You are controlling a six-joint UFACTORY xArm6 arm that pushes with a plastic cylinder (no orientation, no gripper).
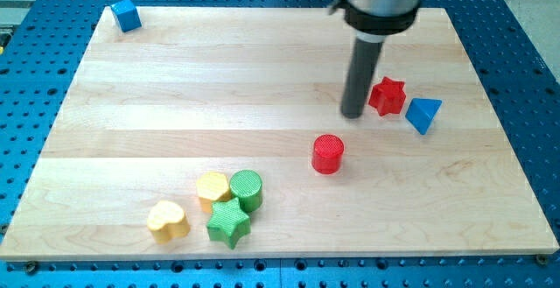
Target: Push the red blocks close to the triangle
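A red star block (388, 95) lies at the view's right, just left of a blue triangle block (423, 114); the two are close but a small gap shows. A red cylinder (328, 153) stands lower and to the left, apart from both. My tip (353, 114) is moving low over the board just left of the red star, almost touching it, and above and to the right of the red cylinder.
A blue cube (126, 15) sits at the board's top left corner. Near the bottom edge are a yellow hexagonal block, a green cylinder (247, 189), a green star (229, 223) and a yellow heart (168, 221). The wooden board (175, 87) lies on a blue perforated table.
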